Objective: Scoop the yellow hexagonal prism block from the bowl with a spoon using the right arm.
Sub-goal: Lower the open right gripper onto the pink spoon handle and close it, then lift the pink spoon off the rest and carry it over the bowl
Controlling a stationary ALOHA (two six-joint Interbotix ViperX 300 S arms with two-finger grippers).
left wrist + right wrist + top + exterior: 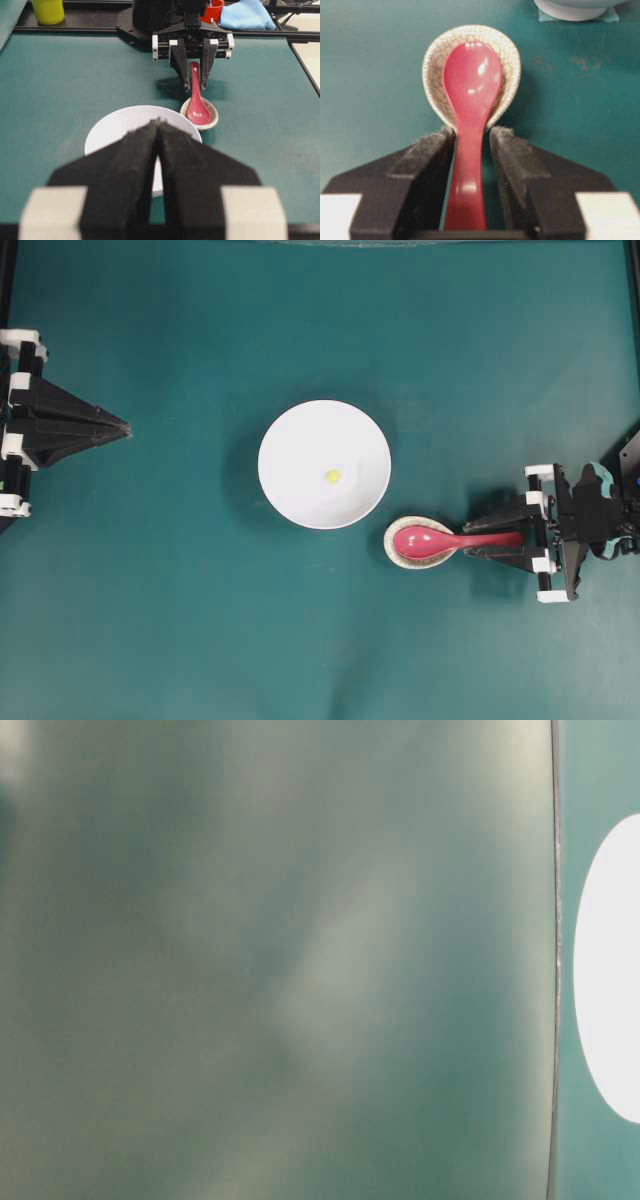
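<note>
1. Teal table cover [180, 620] spreads under everything, matte and flat.
2. Black left gripper [159, 131] rests at the left edge, well away from the work, its two padded fingers pressed together on nothing.
3. Black open-frame right gripper [472, 145] straddles the spoon handle; a sliver of gap shows on the right side and the left side looks close to touching, so I cannot tell whether it has taken hold yet.
4. Large round plain white bowl [290, 440] sits mid-table, shallow and smooth-walled.
5. Small speckled beige teardrop spoon rest [434, 60] lies just beside the bowl toward the right arm and cradles the spoon's scoop.
6. Glossy pink-red soup spoon [472, 85] lies scoop-up in the rest, handle pointing at the right gripper. It looks rigid, light and slippery, possibly brittle; the straight handle behind the rest's lip is the sensible place to pinch, squarely, so it does not twist.
7. Tiny bright yellow hexagonal prism block [332, 476] lies near the bowl's centre; probably light and prone to skidding ahead of the scoop.
</note>
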